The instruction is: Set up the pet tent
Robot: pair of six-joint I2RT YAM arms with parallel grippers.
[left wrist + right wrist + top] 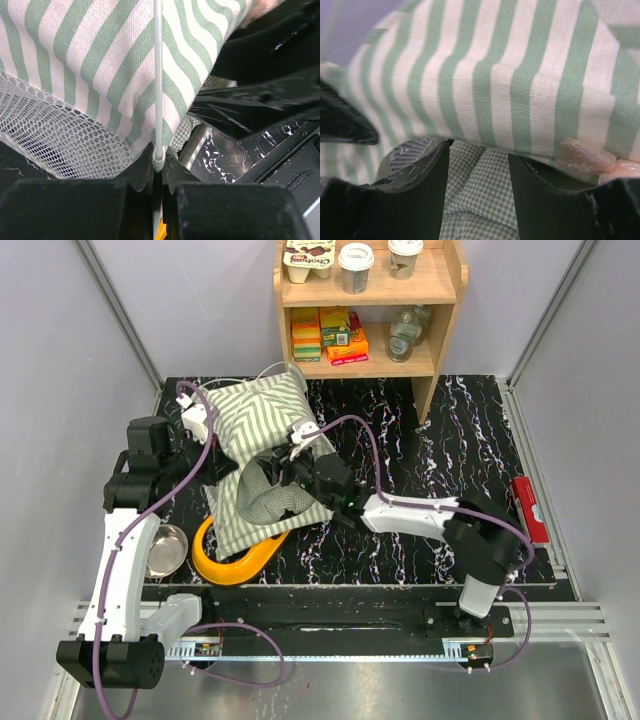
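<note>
A robot lab cell; pale walls (60, 330) on aluminium framing (120, 312) box in a black marbled counter (470, 450) with a metal rail (570, 620) at its near edge; a wooden shelf (450, 300) holds packaged groceries (335, 335)

The left end effector (157, 162) and the right end effector (477, 170) had thick black fingers (70, 210). Behind them, the left arm (115, 565) and right arm (412, 515) were white tubes with chunky black joints. A thin purple cable (375, 455) looped along each.
</note>
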